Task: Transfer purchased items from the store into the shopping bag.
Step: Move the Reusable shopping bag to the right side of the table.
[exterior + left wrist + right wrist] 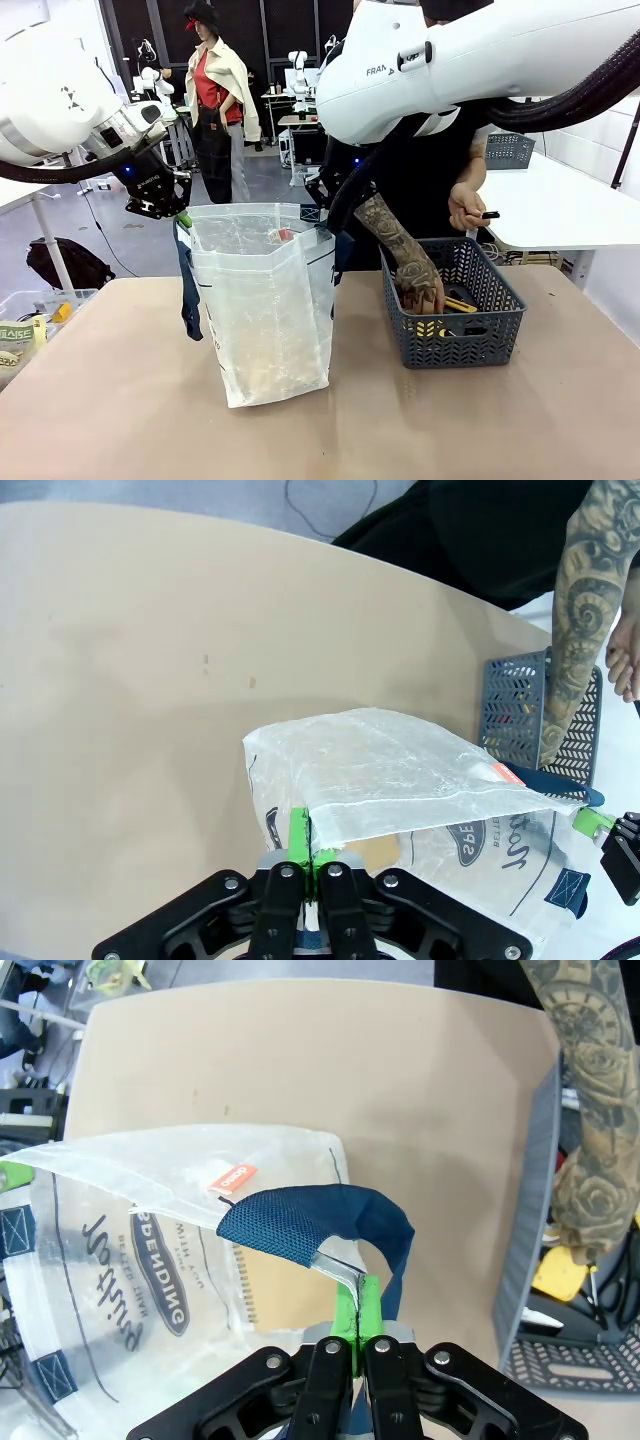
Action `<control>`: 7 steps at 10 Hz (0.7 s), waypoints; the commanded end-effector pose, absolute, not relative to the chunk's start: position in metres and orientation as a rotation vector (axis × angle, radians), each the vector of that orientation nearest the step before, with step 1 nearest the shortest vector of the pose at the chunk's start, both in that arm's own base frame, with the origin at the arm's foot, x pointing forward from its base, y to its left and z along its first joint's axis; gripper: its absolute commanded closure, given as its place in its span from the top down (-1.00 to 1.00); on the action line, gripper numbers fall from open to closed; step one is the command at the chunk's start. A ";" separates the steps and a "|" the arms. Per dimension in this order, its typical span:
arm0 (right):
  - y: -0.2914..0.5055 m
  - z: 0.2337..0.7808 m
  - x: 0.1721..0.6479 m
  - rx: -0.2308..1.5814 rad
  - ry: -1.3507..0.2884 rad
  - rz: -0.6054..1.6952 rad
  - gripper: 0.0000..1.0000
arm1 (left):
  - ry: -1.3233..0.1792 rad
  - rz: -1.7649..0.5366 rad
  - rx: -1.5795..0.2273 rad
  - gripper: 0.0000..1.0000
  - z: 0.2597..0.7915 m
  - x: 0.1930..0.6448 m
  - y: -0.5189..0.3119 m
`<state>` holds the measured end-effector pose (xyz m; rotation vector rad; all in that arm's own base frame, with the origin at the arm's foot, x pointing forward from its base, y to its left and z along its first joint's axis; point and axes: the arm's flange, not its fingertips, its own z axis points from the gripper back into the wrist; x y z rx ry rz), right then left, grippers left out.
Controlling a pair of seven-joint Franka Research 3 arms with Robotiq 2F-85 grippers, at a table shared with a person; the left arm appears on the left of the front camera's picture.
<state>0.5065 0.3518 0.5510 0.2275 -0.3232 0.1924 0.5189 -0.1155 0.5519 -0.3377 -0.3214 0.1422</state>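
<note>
Black with green pads, the left gripper [308, 838] has its fingers pressed together on the left rim of the shopping bag [265, 320]. The translucent white bag stands open on a tan table [110, 420]. A brown spiral notebook [290, 1295] lies inside the bag. At the bag's right rim, the right gripper [357, 1310] is clamped tight on the plastic edge at the navy strap handle [310, 1225]. Right of the bag sits the dark grey basket [460, 345]. A person's tattooed hand [420, 288] reaches into it near a yellow piece [555, 1275]. The person's other hand [465, 210], right of the bag and above the basket, holds a black pen [490, 215].
</note>
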 end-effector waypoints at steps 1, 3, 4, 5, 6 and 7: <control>0.348 0.552 0.507 0.234 -0.318 0.183 -1.00 | -0.323 0.160 -0.340 -1.00 0.554 0.517 -0.113; 0.348 0.552 0.507 0.234 -0.318 0.183 -1.00 | -0.323 0.160 -0.340 -1.00 0.554 0.517 -0.113; 0.348 0.552 0.507 0.234 -0.318 0.183 -1.00 | -0.323 0.160 -0.340 -1.00 0.554 0.517 -0.113; 0.348 0.552 0.507 0.234 -0.318 0.183 -1.00 | -0.323 0.160 -0.340 -1.00 0.554 0.517 -0.113; 0.348 0.552 0.507 0.234 -0.318 0.183 -1.00 | -0.323 0.160 -0.340 -1.00 0.554 0.517 -0.113; 0.348 0.552 0.507 0.234 -0.318 0.183 -1.00 | -0.323 0.160 -0.340 -1.00 0.554 0.517 -0.113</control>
